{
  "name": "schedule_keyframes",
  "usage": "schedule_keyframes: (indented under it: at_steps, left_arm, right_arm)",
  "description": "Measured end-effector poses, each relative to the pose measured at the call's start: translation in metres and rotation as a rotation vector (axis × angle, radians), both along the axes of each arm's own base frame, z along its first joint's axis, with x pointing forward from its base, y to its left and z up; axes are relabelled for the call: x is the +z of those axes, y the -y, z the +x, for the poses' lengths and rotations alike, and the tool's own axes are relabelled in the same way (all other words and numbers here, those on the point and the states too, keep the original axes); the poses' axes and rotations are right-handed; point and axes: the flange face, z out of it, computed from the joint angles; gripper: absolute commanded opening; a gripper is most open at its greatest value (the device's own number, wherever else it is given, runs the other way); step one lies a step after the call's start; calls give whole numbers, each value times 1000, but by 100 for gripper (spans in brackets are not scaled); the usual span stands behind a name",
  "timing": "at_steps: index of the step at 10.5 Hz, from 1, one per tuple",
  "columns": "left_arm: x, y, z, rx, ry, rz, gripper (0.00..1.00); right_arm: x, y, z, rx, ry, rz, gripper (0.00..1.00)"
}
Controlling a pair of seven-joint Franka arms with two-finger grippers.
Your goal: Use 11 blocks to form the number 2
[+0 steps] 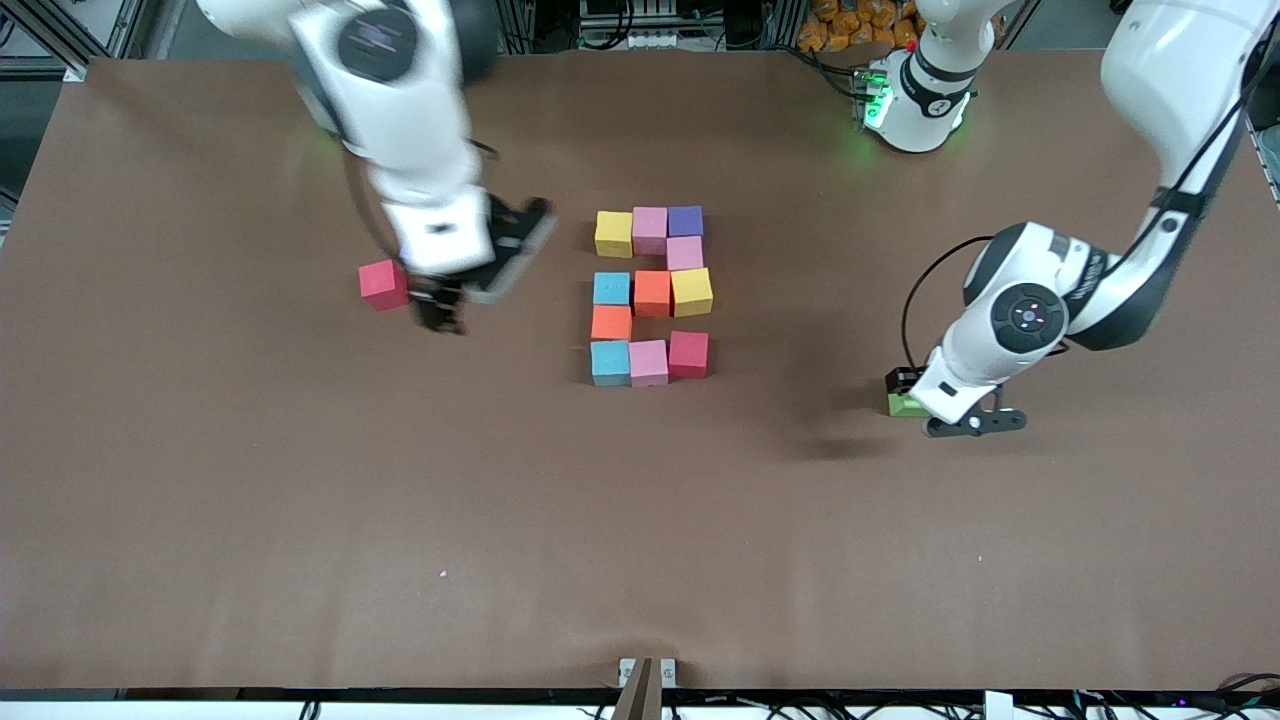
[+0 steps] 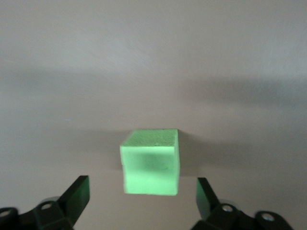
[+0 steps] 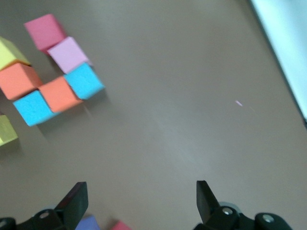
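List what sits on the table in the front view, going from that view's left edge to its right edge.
Red cube, with a blue-purple one close by hidden by the right arm → right gripper, open, above the table beside it → number 2 of eleven cubes → green cube, with the open left gripper at it.

Right tool (image 1: pixel 440 305) hovers over the worktop (image 1: pixel 200 500) near a pair of cubes — the number 2 (image 1: pixel 652 295) lies toward the left arm's end from them.
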Motion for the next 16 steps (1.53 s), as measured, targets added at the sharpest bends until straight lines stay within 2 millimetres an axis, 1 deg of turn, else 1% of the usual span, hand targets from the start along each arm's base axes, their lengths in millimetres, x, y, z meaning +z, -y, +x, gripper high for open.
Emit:
schedule_keyframes:
  at_steps: [1, 2, 3, 4, 5, 6, 7, 8, 9, 10, 11, 12, 14, 16]
  left_arm:
    - [43, 9, 5, 9, 6, 24, 100]
    - [89, 20, 6, 14, 21, 40, 100]
    - [136, 33, 1, 11, 32, 41, 100]
    - [178, 42, -7, 16, 33, 19, 100]
    - [213, 46, -14, 26, 28, -9, 100]
    - [239, 44, -19, 32, 19, -28, 100]
    - [259, 41, -22, 41, 9, -43, 100]
    - [273, 37, -23, 48, 3, -62, 100]
    - [284, 35, -23, 56, 8, -80, 100]
    - [292, 33, -23, 65, 14, -93, 100]
    - [299, 29, -24, 77, 19, -111, 100]
    - [306, 24, -26, 84, 16, -142, 100]
    - [318, 9, -29, 42, 22, -176, 100]
    - [329, 9, -35, 38, 44, -151, 100]
  right_arm:
    - [20, 36, 6, -63, 14, 8, 100]
    - [34, 66, 9, -120, 20, 30, 100]
    - [49, 94, 9, -185, 9, 62, 100]
    - [65, 129, 6, -261, -10, 103, 100]
    - [81, 169, 4, -342, -16, 148, 100]
    - [95, 207, 3, -414, -2, 178, 100]
    - [106, 238, 1, -482, 19, 192, 100]
    - [116, 262, -2, -566, 27, 200, 100]
    - [125, 282, -5, -683, 18, 209, 100]
    - [133, 297, -10, -799, 0, 215, 100]
    - [141, 310, -15, -895, -24, 215, 100]
    - [151, 322, -19, -948, -41, 212, 100]
    - [166, 334, -18, -987, -42, 207, 100]
    - [162, 346, -13, -1016, -62, 199, 100]
